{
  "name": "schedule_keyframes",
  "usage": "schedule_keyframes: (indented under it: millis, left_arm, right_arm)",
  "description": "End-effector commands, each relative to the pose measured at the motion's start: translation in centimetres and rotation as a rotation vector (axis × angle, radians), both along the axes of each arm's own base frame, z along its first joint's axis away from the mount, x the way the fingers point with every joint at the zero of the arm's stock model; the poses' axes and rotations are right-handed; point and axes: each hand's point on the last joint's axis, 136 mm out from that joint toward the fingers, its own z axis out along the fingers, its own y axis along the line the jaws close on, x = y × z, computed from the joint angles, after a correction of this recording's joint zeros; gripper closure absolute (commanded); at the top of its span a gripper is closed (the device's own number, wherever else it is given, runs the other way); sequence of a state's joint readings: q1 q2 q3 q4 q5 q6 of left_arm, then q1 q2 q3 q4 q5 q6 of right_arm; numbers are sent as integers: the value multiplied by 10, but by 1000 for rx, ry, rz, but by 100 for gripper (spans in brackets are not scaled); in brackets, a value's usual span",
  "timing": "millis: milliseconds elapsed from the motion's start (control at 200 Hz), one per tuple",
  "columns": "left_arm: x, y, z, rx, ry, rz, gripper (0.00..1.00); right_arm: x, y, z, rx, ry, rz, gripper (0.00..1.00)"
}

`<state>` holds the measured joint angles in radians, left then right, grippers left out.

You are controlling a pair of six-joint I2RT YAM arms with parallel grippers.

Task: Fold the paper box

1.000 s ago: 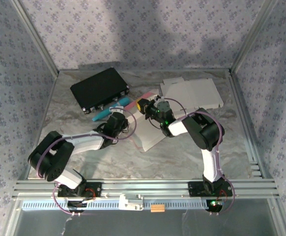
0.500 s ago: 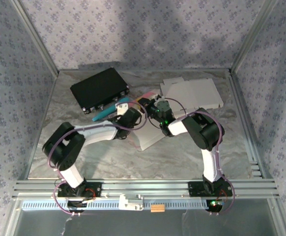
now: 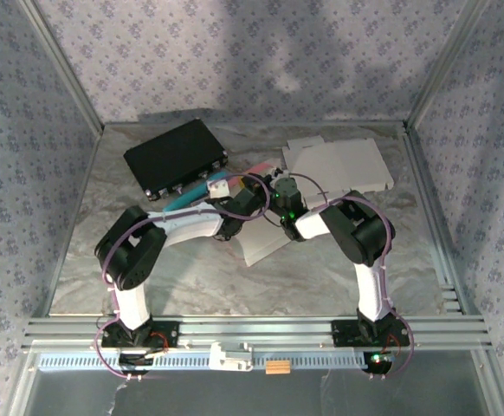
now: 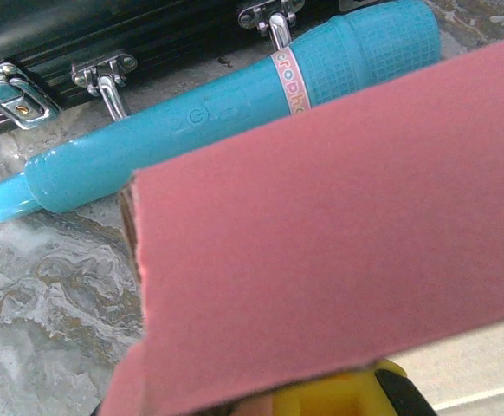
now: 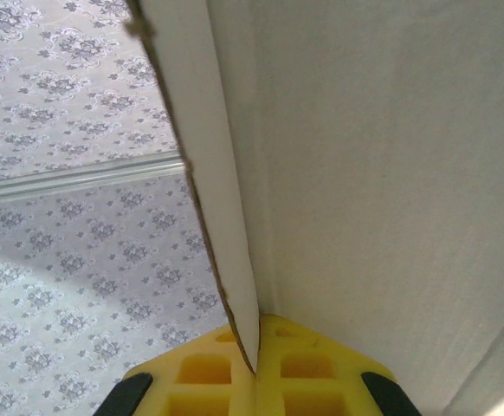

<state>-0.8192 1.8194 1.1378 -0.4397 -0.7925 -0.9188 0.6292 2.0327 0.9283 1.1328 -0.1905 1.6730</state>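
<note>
On the table (image 3: 235, 286), the case (image 3: 176, 158) lies at the far left. The tube (image 3: 187, 198) lies just before its near edge, along the latches. The paper box (image 3: 265, 243) sits mid-table, right of the tube. Flat card sheets (image 3: 339, 163) lie behind it, at the far right.

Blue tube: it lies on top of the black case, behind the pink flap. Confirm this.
One detail is wrong. The blue tube does not lie on top of the black case. It lies on the marble table beside the case, along its latched edge, as the left wrist view shows. It is indeed behind the pink flap.
</note>
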Motion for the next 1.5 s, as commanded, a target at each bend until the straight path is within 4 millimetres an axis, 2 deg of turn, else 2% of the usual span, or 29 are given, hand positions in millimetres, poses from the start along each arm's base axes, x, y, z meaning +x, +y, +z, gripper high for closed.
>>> schedule_keyframes:
  millis: [0,40,100,175,205,225,355,515,645,705,825,845,899,1019,1129,1289,1499]
  left_arm:
    - [2,9,3,68,5,10,100]
    - [1,9,4,75,8,-3,100]
    - [1,8,6,78,12,-26,100]
    - [-1,7,9,74,19,-52,100]
    - [-1,8,11,74,20,-58,100]
    - [-2,8,13,70,17,-61,100]
    - [-4,7,24,63,39,-95,100]
    - [-12,10,30,59,83,-129,100]
    - [-17,12,42,41,107,-171,100]
    - [-18,5,52,11,104,-231,100]
    - [-21,0,66,-29,115,-344,100]
    - [-22,-2,67,-47,130,-371,100]
    - [-25,-3,65,-82,160,-419,100]
    - [-30,0,52,-169,245,-491,100]
    - [-32,4,42,-162,306,-513,100]
    - [-32,-1,34,-167,343,-540,100]
    - [-35,1,20,-157,408,-524,100]
  right_arm:
    - [-12,6,-12,-26,69,48,88]
    - [-11,1,-11,-37,76,41,80]
    - [-11,-5,-8,-58,88,30,62]
    - [-10,-15,2,-96,101,26,46]
    - [-9,-20,6,-117,107,25,30]
    - [-10,-23,11,-129,109,23,23]
    - [-15,-54,34,-213,143,-24,12]
    - [-22,-100,61,-295,176,-109,9]
    - [-24,-137,86,-384,158,-146,11]
    - [-26,-155,95,-449,157,-155,11]
    - [-30,-177,108,-613,138,-118,14]
    - [-28,-176,121,-631,106,-114,14]
    - [-29,-175,123,-670,93,-79,15]
    - [-33,-159,111,-717,95,9,19]
    - [-34,-140,98,-747,106,73,20]
    - [-35,-116,87,-801,92,148,20]
    - [-30,-110,57,-904,105,202,22]
